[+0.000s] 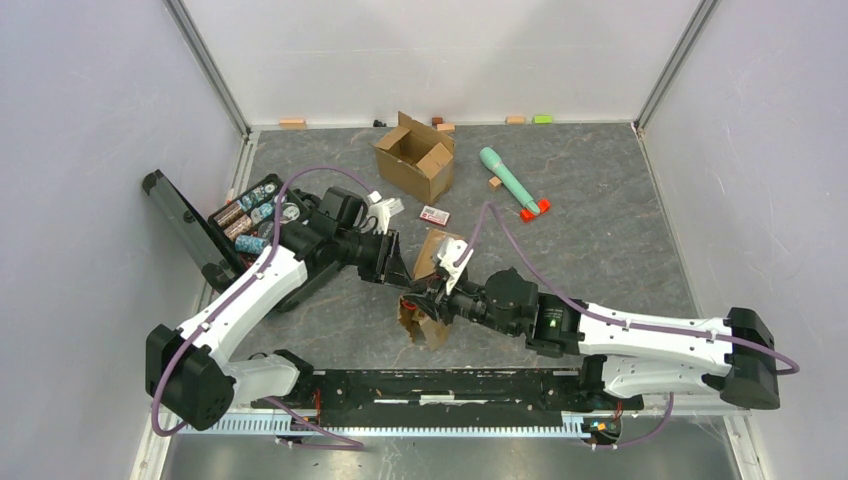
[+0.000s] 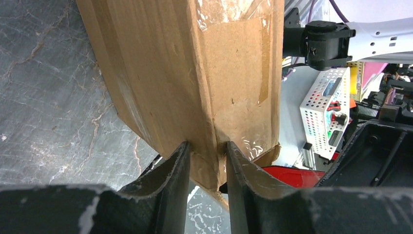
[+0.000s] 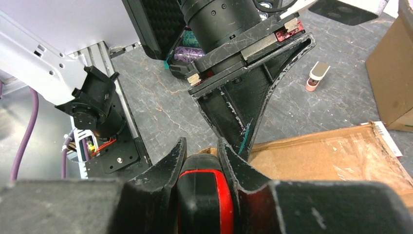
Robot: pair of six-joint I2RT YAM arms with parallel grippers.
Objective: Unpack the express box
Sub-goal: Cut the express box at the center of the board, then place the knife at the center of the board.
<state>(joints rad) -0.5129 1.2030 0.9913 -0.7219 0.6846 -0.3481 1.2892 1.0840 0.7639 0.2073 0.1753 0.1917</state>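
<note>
Express box (image 2: 229,73) is sitting edge-pinched between our left fingers (image 2: 170,178); our right fingers (image 3: 163,170) are clamping a red-black object (image 3: 202,195).

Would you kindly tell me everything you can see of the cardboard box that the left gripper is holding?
The brown cardboard box is creased and worn, with clear tape along its seams. It sits tilted between the two grippers. The left gripper has its jaws shut on one folded edge. The right gripper, clamping a red-and-black object, is at its lower end; contact there is unclear.
</note>
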